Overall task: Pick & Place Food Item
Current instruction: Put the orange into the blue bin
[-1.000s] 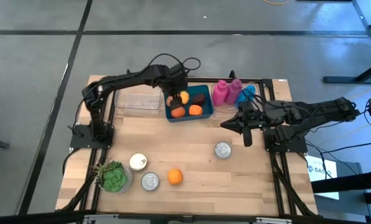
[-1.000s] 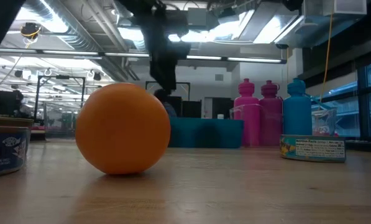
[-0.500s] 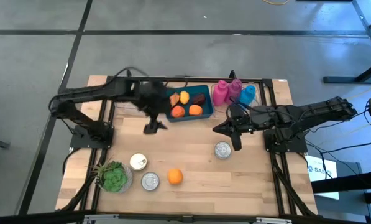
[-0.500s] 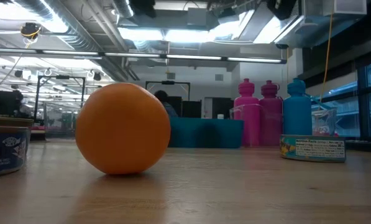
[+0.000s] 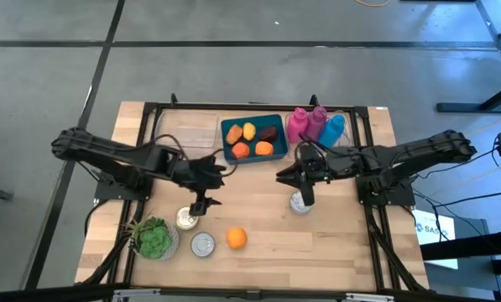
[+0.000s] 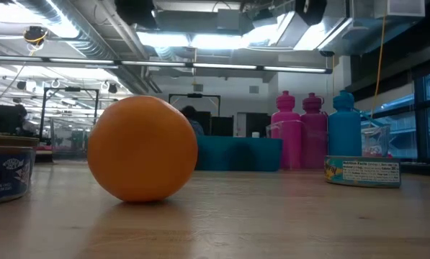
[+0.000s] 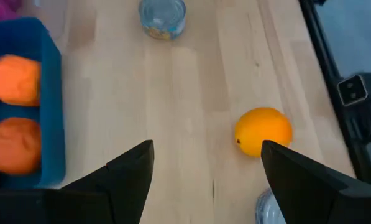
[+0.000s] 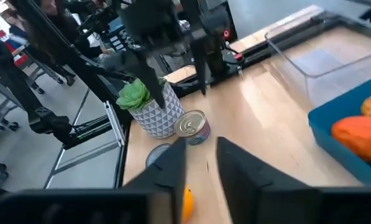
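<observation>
Round orange fruit (image 5: 236,238) is lying loose on the wooden table (image 5: 258,210), well clear of the blue plastic bin (image 5: 253,140) already holding several food pieces. The left gripper (image 5: 201,200) is poised between bin and fruit, jaws spread and empty; the right gripper (image 5: 305,191), jaws slightly open, is parked above a tin can (image 5: 300,203). Picking and placing are judged still to be done.

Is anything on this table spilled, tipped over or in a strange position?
Nothing stands out. The three metal cans stand upright, the round orange fruit rests alone on the wooden table, food sits inside the blue plastic tray, and the pink and blue bottles stand together.
</observation>
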`<state>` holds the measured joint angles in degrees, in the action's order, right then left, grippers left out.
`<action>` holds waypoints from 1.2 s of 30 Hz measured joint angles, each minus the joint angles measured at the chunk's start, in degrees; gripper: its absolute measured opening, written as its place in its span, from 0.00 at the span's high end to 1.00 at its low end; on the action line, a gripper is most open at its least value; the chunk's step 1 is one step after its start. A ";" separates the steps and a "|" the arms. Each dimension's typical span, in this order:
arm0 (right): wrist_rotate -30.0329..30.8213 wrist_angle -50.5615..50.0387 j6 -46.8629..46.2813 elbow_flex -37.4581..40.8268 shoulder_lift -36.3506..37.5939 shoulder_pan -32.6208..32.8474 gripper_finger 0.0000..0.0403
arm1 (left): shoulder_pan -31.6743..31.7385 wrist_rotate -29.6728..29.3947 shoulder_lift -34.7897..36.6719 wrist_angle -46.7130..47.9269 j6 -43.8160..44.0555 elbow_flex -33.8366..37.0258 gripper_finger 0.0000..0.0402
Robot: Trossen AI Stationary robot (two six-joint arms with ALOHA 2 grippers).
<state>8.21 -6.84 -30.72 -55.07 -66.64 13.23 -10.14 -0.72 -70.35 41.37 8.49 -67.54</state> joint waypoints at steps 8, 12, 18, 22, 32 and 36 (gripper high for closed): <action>-2.03 -0.09 11.26 -4.06 -5.21 1.84 0.45 | -4.98 -2.57 5.23 0.85 4.77 -0.01 0.29; -2.37 -1.95 24.76 -9.41 -10.53 4.16 0.41 | -5.77 -1.83 5.44 2.60 6.99 -0.01 0.29; -2.87 -10.56 31.60 -17.87 -19.01 5.47 0.40 | -7.17 -0.85 2.69 8.72 10.24 -0.01 0.29; -3.54 -12.45 31.87 -21.23 -24.23 6.40 0.40 | -8.60 -0.21 -0.09 12.08 12.00 0.02 0.29; -1.60 -12.70 35.47 -24.13 -31.62 11.64 0.40 | -16.13 0.03 -5.57 7.71 14.58 1.01 0.38; 2.85 -12.51 29.98 -24.17 -31.23 12.79 0.40 | -19.39 -0.93 -5.48 -4.98 16.69 6.76 0.44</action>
<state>11.05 -19.35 -0.74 -79.24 -97.87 26.03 -29.53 -1.65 -75.83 36.38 25.18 -60.78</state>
